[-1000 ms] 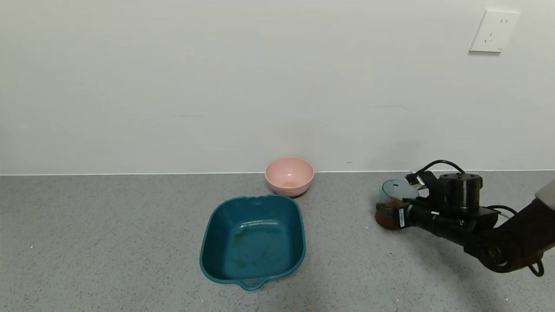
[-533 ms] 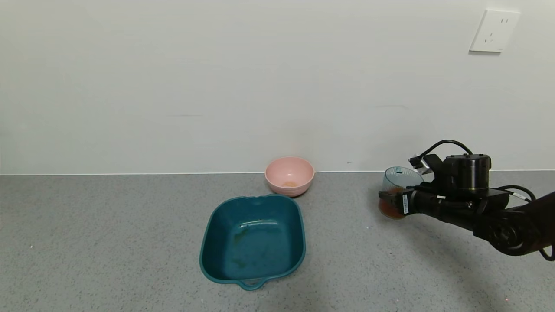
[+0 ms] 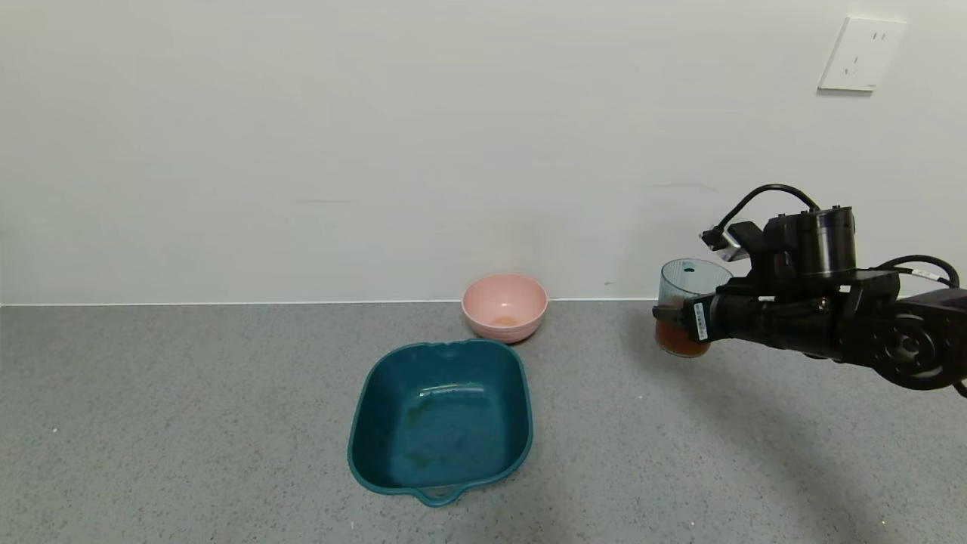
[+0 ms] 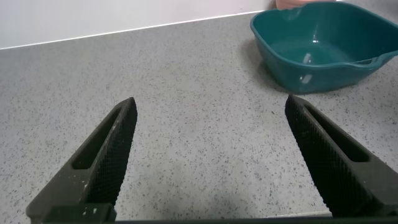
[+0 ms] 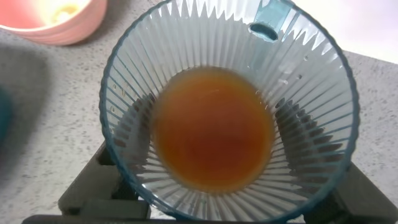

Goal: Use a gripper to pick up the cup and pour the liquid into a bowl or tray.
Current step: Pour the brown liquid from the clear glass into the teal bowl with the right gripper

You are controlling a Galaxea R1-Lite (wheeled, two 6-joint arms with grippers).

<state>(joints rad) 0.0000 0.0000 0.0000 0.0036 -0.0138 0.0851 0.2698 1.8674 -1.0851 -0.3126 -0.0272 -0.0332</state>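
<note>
The right end effector [image 3: 682, 321] has risen in the last second: the cup [image 3: 684, 306], pinched between its fingers, was sitting on the counter [image 3: 189, 415] and now hangs clear above it, upright. The liquid [image 5: 213, 127] is all inside, filling only the lower part. So the pick-up seems done; what remains is carrying the cup left to the tub [image 3: 440, 415], well apart from it, and tipping.

Count: one cup, one teal tub, one pink bowl [image 3: 505, 305], two end effectors. The left end effector [image 4: 208, 158] is spread wide, holding nothing, well above counter height.
</note>
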